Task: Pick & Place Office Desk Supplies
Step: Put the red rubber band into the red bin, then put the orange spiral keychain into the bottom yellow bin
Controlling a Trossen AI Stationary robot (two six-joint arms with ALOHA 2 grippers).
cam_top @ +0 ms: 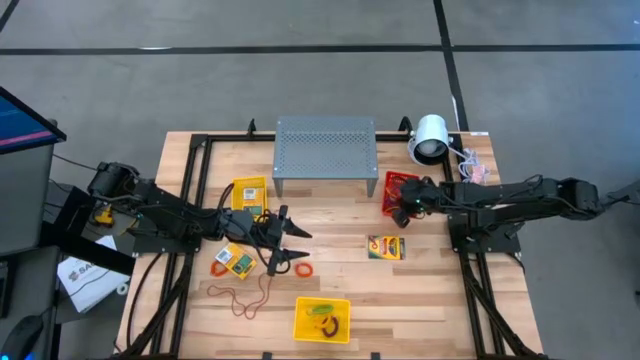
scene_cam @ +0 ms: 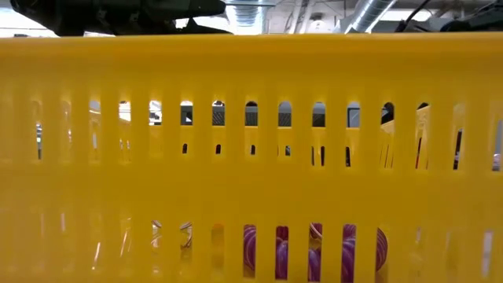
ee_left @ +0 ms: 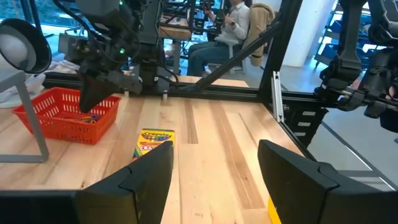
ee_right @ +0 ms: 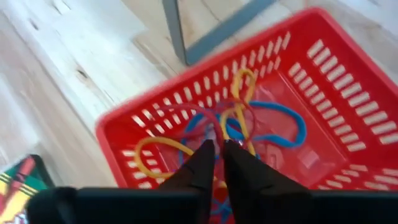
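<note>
My right end effector (ee_right: 214,152) hangs right over the red basket (ee_right: 348,74) with its fingers nearly pressed together, a thin gap between them and nothing clearly pinched; the tangle of rubber bands (ee_right: 249,121) lies straight below the tips. My left end effector (cam_top: 285,243) is spread wide over the counter (cam_top: 440,290), with the orange rubber band (cam_top: 301,269) just beside it, so left's the nearer arm for that one. The yellow basket (cam_top: 322,319) already holds a few bands.
</note>
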